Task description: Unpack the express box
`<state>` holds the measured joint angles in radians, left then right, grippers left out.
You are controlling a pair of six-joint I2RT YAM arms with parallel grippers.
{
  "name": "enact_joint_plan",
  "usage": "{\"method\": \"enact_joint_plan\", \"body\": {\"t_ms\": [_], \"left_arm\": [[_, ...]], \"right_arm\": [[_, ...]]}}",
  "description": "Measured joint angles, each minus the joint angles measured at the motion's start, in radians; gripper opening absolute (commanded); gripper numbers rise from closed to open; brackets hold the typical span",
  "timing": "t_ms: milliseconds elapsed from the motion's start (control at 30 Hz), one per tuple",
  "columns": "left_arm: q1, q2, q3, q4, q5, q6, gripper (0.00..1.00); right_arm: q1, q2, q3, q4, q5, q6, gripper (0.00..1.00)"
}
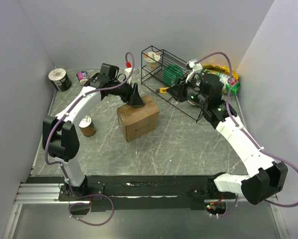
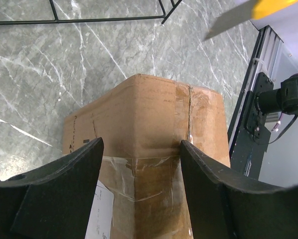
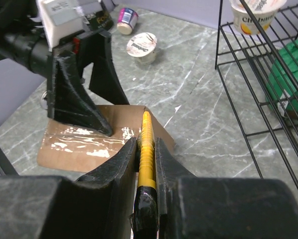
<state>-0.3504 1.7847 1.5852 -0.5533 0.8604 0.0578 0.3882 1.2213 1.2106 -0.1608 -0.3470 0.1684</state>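
The express box [image 1: 139,119] lies left of your right gripper [image 3: 146,144], clamped on a knife [image 3: 147,124]; left gripper [image 2: 139,144], half-open, pins it.

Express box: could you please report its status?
Left hand open atop brown cardboard express box, top taped. Right hand shut on yellow utility knife. Nothing in the way.

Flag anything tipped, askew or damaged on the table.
Minor only. The small pink-and-blue cup appears to lie on its side at the far left of the table. The express box sits diagonal to the table edges, its tape wrinkled and one corner edge creased. Nothing spilled.
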Motion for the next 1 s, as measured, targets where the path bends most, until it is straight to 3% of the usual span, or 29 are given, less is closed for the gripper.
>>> {"method": "enact_joint_plan", "body": {"t_ms": [1000], "left_arm": [[0.005, 0.013, 0.000, 0.019, 0.011, -0.029, 0.66]], "right_arm": [[0.000, 0.145, 0.117, -0.101, -0.062, 0.008, 0.00]]}}
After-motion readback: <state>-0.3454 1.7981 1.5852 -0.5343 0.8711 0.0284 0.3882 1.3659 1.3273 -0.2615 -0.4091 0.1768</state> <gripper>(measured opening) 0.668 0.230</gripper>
